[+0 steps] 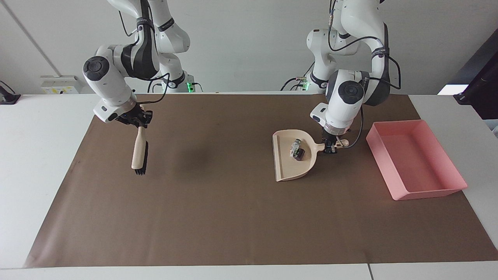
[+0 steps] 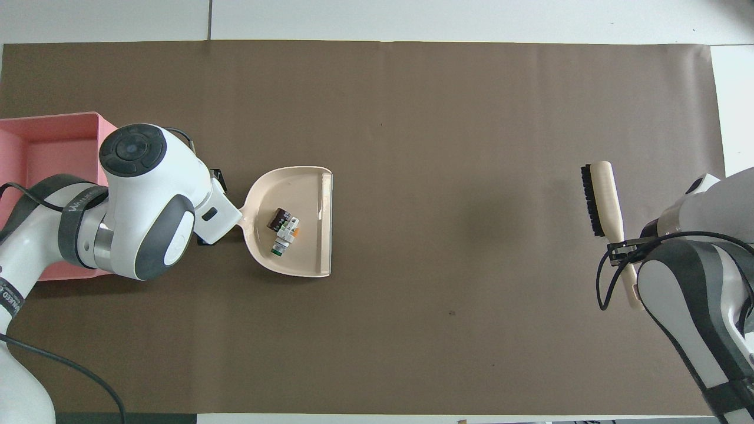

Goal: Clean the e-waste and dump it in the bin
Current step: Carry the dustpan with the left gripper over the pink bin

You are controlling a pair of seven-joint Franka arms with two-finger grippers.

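A brown paper sheet [image 1: 233, 217] covers most of the white bench [image 1: 42, 128]. A beige dustpan [image 1: 286, 171] sits tilted toward the left arm's end of the sheet. A beige brush [image 1: 139, 151] with black bristles hangs bristles-down over the right arm's end.

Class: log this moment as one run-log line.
left gripper: holds dustpan handle | e-waste: in dustpan | right gripper: holds brush | bin: empty

The left arm bends down over its own end of the tabletop, wrist tilted, its hand [image 1: 330, 149] closed tight. The right arm reaches out toward its own end, forearm slanting downward, its hand [image 1: 138, 123] clamped shut and held aloft.
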